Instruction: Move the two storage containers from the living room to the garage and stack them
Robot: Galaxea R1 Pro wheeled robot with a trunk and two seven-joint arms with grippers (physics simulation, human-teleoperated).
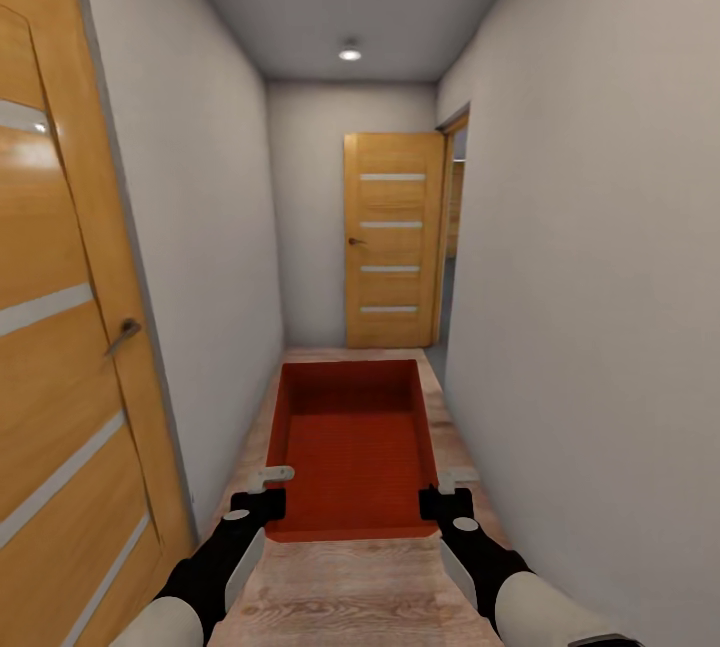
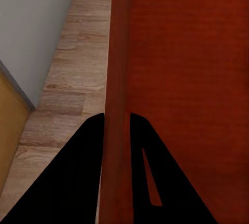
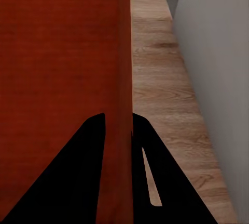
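I hold one orange-red storage container (image 1: 350, 447) level in front of me, open top up and empty inside. My left gripper (image 1: 262, 492) is shut on its left wall (image 2: 116, 78), one finger inside and one outside. On the opposite side, my right gripper (image 1: 447, 492) is shut on the right wall (image 3: 122, 52) in the same way. In the wrist views the dark fingers (image 2: 78, 172) (image 3: 161, 172) straddle each rim. The second container, the living room and the garage are out of view.
I am in a narrow hallway with a light wood plank floor (image 1: 350, 587) and white walls close on both sides. A shut orange wooden door (image 1: 60, 327) is near my left. Another orange door (image 1: 393, 239) stands at the far end beside an open doorway (image 1: 452, 227).
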